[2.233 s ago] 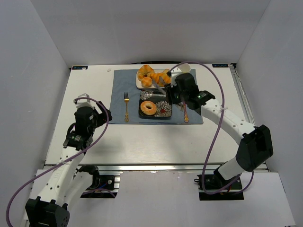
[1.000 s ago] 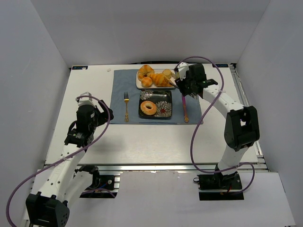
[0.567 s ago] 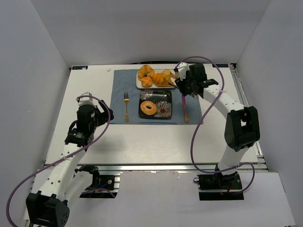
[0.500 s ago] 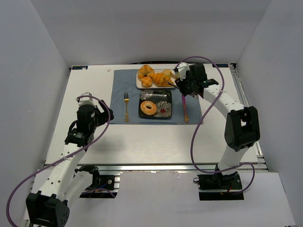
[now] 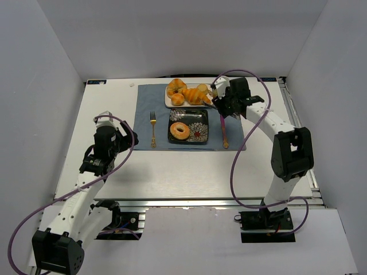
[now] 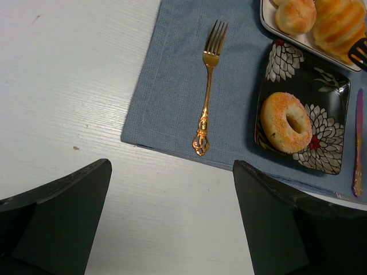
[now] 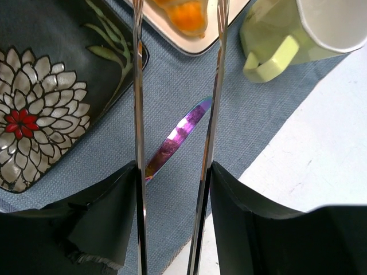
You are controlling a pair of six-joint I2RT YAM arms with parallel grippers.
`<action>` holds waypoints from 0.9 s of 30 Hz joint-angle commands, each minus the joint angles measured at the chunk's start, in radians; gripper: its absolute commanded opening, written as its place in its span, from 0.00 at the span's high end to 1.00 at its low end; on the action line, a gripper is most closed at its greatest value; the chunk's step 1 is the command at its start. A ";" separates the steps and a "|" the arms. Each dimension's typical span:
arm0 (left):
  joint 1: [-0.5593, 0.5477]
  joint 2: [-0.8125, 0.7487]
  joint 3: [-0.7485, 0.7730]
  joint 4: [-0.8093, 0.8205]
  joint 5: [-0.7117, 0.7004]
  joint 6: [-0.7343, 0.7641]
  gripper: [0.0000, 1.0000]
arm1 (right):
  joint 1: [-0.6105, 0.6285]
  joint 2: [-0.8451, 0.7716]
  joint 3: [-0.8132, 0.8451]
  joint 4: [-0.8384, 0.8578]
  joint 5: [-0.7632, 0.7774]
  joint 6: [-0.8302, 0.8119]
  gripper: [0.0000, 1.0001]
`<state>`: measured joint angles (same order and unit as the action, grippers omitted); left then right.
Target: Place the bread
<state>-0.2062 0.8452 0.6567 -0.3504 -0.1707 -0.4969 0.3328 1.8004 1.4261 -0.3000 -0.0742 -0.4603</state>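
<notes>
Several golden breads (image 5: pixel 186 93) lie on a white plate (image 5: pixel 170 105) at the back of the blue placemat. In front of it a black flowered plate (image 5: pixel 198 133) bears a sugared ring bread (image 5: pixel 180 130). My right gripper (image 5: pixel 221 98) hovers by the white plate's right end, shut on metal tongs (image 7: pixel 138 114). The tong arms stand apart and reach toward a croissant (image 7: pixel 184 12); their tips are out of the wrist view. My left gripper (image 6: pixel 172 166) stands open and empty over bare table, near the mat's front-left corner.
A gold fork (image 5: pixel 153 128) lies left of the black plate and a purple utensil (image 5: pixel 223 130) lies right of it. A light green mug (image 7: pixel 287 28) stands at the mat's back right corner, close to the tongs. White walls enclose the table.
My right arm has swung from above the black plate back to the white plate's right end. The tong arms have spread a little. The left arm has barely moved.
</notes>
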 commanded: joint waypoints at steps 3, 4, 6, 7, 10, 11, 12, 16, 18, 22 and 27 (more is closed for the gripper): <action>-0.004 -0.005 0.000 0.022 0.010 0.004 0.02 | -0.008 0.045 0.060 -0.022 -0.006 -0.023 0.43; -0.004 -0.005 0.000 0.024 0.010 0.006 0.02 | -0.008 0.048 0.063 -0.021 -0.007 -0.021 0.43; -0.004 0.000 0.003 0.025 0.010 0.004 0.02 | -0.008 0.062 0.072 -0.019 -0.004 -0.021 0.43; -0.004 0.002 0.001 0.025 0.008 0.006 0.02 | -0.009 0.068 0.074 -0.019 -0.003 -0.020 0.43; -0.005 0.005 0.000 0.027 0.008 0.006 0.02 | -0.008 0.085 0.089 -0.019 -0.004 -0.017 0.43; -0.004 0.005 0.000 0.027 0.007 0.008 0.02 | -0.008 0.094 0.092 -0.019 -0.004 -0.015 0.43; -0.005 0.005 0.000 0.027 0.007 0.008 0.02 | -0.009 0.100 0.102 -0.022 -0.009 -0.014 0.43; -0.006 0.006 0.001 0.022 0.000 0.012 0.02 | -0.008 0.126 0.120 -0.030 -0.009 -0.011 0.43; -0.006 0.009 0.006 0.022 -0.001 0.014 0.02 | -0.008 0.134 0.126 -0.033 -0.009 -0.009 0.43; -0.006 0.015 0.009 0.022 -0.001 0.018 0.02 | -0.009 0.151 0.140 -0.044 -0.012 -0.009 0.44; -0.006 0.023 0.011 0.027 0.000 0.018 0.02 | -0.008 0.149 0.151 -0.067 -0.024 -0.008 0.66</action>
<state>-0.2070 0.8677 0.6559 -0.3355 -0.1715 -0.4889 0.3275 1.9495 1.5284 -0.3645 -0.0788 -0.4763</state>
